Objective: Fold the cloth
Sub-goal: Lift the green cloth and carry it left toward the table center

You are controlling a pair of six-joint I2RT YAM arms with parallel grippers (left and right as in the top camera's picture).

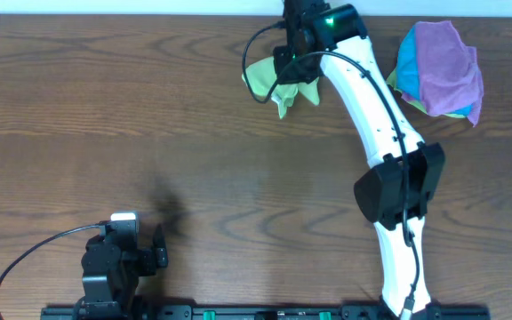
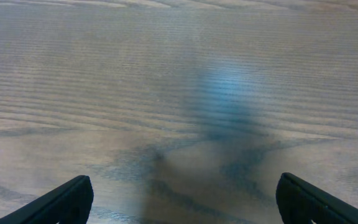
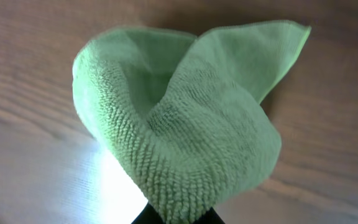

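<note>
**Right gripper clamped on green cloth at top centre; left gripper wide and idle**

Cloth: the lime-green cloth point(image 1: 278, 84) sits at the top centre of the overhead frame, partly hidden under the right arm's wrist. It is bunched, not flat, with loose flaps showing to the left of and below the wrist. In the right wrist view it fills the middle of the frame as a gathered cup of fabric, one corner pointing to the upper right. Whether any part rests on the table point(image 1: 149, 116) cannot be told.

Right gripper point(image 3: 176, 218): jaws closed, pinching a fold of the cloth at the bottom edge of the wrist frame.

Left gripper point(image 2: 185, 202): jaws spread wide, holding nothing. Its fingertips point(image 2: 67, 200) show at the lower corners of the wrist frame over bare wood. The arm is parked at the lower left of the overhead frame, well apart from the cloth.

Other items: a purple cloth point(image 1: 447, 62) lies on a blue cloth point(image 1: 407, 62) at the upper right.
</note>
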